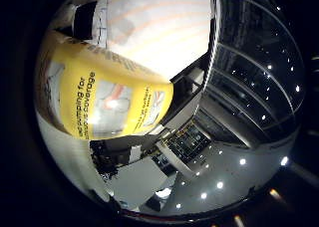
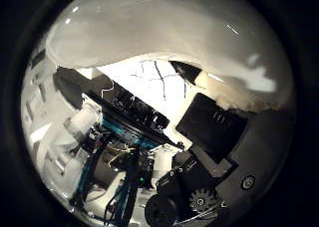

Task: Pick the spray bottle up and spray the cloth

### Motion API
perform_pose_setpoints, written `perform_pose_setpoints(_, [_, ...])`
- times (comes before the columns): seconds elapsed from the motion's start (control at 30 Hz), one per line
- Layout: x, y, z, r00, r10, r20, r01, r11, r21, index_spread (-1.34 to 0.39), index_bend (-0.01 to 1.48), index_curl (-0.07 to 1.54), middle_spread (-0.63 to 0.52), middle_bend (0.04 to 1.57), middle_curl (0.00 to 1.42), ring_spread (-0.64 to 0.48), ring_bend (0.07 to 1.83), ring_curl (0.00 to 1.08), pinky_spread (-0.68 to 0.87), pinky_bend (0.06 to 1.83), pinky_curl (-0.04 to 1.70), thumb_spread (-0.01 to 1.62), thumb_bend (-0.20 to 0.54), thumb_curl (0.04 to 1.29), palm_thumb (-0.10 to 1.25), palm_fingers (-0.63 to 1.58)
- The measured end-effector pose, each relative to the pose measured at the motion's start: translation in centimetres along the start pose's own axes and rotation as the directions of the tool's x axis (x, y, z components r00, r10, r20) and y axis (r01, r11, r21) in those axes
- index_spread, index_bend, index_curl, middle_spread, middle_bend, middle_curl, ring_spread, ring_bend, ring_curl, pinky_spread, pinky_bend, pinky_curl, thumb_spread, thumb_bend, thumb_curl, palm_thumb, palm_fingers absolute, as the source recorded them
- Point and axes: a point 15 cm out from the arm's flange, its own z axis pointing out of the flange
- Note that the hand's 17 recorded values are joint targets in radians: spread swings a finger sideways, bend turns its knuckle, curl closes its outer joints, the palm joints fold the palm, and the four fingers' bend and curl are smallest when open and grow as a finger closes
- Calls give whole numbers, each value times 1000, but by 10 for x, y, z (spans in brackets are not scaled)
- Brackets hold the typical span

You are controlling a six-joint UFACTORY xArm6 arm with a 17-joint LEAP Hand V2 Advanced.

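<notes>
The spray bottle (image 1: 104,105) lies right against my palm, its white body wrapped in a yellow printed label. In the thumb side view its smooth white body (image 2: 164,33) fills the upper part of the picture. Some equipment shows as black, white and teal parts with a small gear, standing beyond the bottle. Past the bottle lies a pale surface with faint orange stripes (image 1: 159,28), which may be the cloth; I cannot tell for sure.
Beyond the bottle I see a dark ceiling with rows of small lights (image 1: 234,162) and a long beam (image 1: 229,117). Dark room furniture (image 1: 184,142) sits far off. The equipment's white parts (image 2: 65,147) stand beyond the bottle.
</notes>
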Motion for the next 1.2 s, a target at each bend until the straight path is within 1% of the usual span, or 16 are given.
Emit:
perform_pose_setpoints(0.17, [7, 9, -17, 999, 22, 23, -23, 999, 41, -179, 1204, 694, -72, 1376, 608, -158, 1480, 595, -177, 976, 1452, 1015, -13, 683, 1057, 1193])
perform_pose_setpoints(0.3, [1, 19, -36, 994, 30, 104, -40, 995, 90, -180, 1200, 697, -72, 1377, 608, -159, 1484, 599, -173, 977, 1454, 1015, -13, 684, 1057, 1191])
perform_pose_setpoints(0.4, [1, 26, -49, 989, 33, 141, -51, 991, 123, -181, 1199, 698, -72, 1377, 608, -159, 1484, 600, -171, 977, 1454, 1015, -13, 684, 1057, 1191])
perform_pose_setpoints(0.5, [-8, 27, -62, 976, 27, 216, -63, 984, 165, -180, 1194, 697, -72, 1378, 608, -159, 1483, 601, -169, 977, 1455, 1014, -13, 683, 1061, 1191])
perform_pose_setpoints(0.6, [-22, 27, -78, 949, 9, 315, -79, 975, 208, -181, 1193, 697, -72, 1377, 607, -159, 1482, 602, -166, 977, 1455, 1013, -13, 681, 1063, 1191])
perform_pose_setpoints(0.77, [-41, 21, -105, 885, -51, 462, -97, 951, 292, -181, 1193, 698, -72, 1377, 607, -159, 1481, 603, -163, 976, 1456, 1002, -13, 685, 1075, 1192])
perform_pose_setpoints(0.87, [-52, 10, -128, 834, -99, 542, -125, 924, 361, -181, 1192, 698, -72, 1377, 607, -159, 1480, 604, -161, 976, 1456, 992, -13, 690, 1085, 1192])
perform_pose_setpoints(0.97, [-58, 0, -152, 778, -146, 612, -169, 888, 427, -182, 1196, 701, -72, 1377, 607, -159, 1480, 605, -159, 976, 1456, 989, -14, 691, 1086, 1192])
perform_pose_setpoints(1.07, [-65, -8, -175, 712, -211, 670, -200, 853, 481, -181, 1192, 700, -72, 1377, 607, -159, 1480, 605, -158, 976, 1457, 987, -14, 691, 1086, 1191])
perform_pose_setpoints(1.2, [-75, -21, -207, 601, -305, 739, -257, 801, 540, -182, 1195, 702, -72, 1377, 607, -159, 1479, 605, -156, 976, 1457, 986, -11, 693, 1089, 1192])
